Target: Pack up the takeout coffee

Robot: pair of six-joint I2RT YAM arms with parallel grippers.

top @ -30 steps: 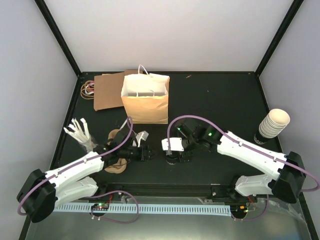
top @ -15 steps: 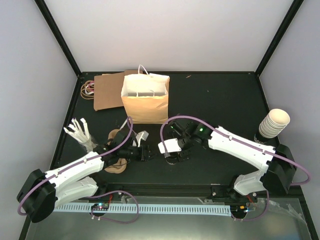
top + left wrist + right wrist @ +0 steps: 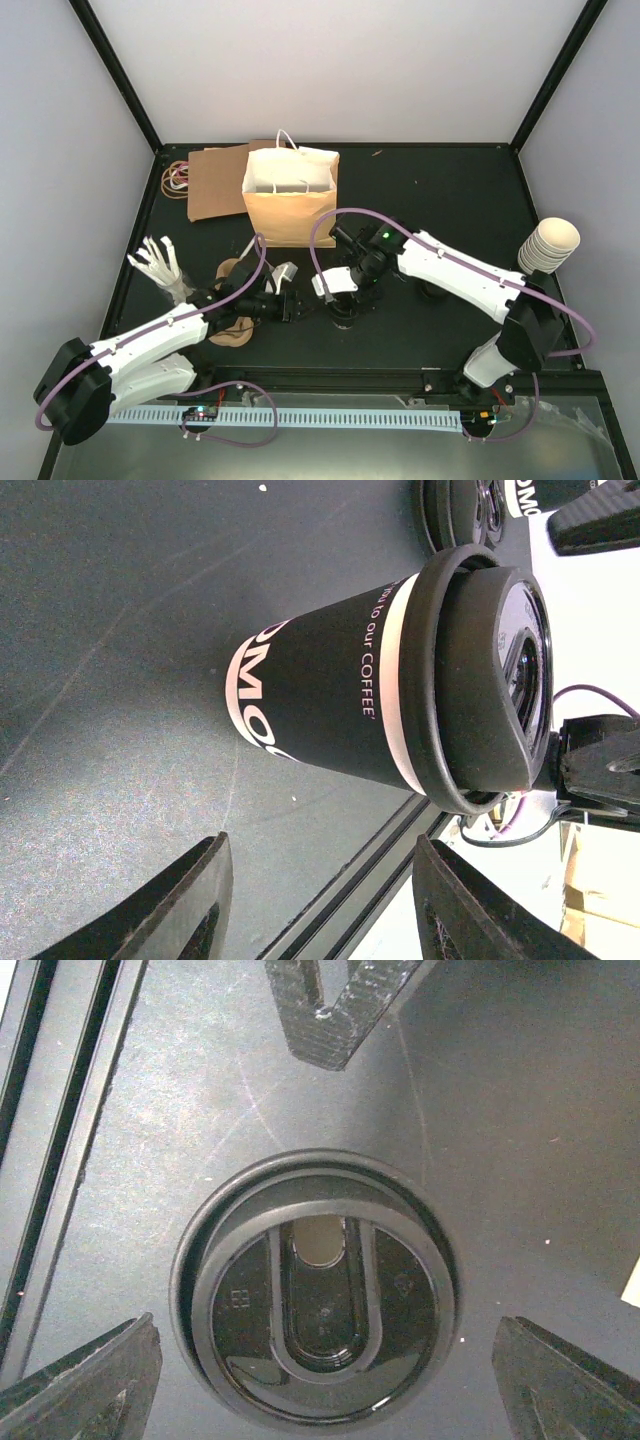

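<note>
- White plastic forks (image 3: 160,265), as far as the view shows, lie at the counter's (image 3: 450,200) 9 o'clock edge.
- Coloured bands (image 3: 178,178) and a flat brown card (image 3: 212,182) sit in the 11 o'clock corner, with the card just beside the bag.
- A brown tray (image 3: 232,335) lies at about 7 o'clock and is largely hidden under the left arm.
- The left tool (image 3: 287,303) is low over the counter, at 9 o'clock of the cup. In the left wrist view the left tool (image 3: 320,845) is released: its fingers (image 3: 200,900) stand apart, short of the cup and not touching it.
- A paper bag (image 3: 290,200) stands open and upright at 12 o'clock of the cup, well apart from it.
- The cup (image 3: 342,318) stands upright on bare counter near the 6 o'clock edge. The cup (image 3: 330,700) is dark with white lettering, and its black lid (image 3: 315,1290) is on.
- The right tool (image 3: 338,300) hangs straight above the cup. From its own camera the right tool (image 3: 325,1330) is released, with its fingers (image 3: 80,1380) spread wide either side of the lid and clear of it.
- A second cup (image 3: 432,291), or what looks like one, stands at 3 o'clock of the first, half hidden by the right arm.
- A stack (image 3: 550,245) of cream cups leans at the 3 o'clock edge.
</note>
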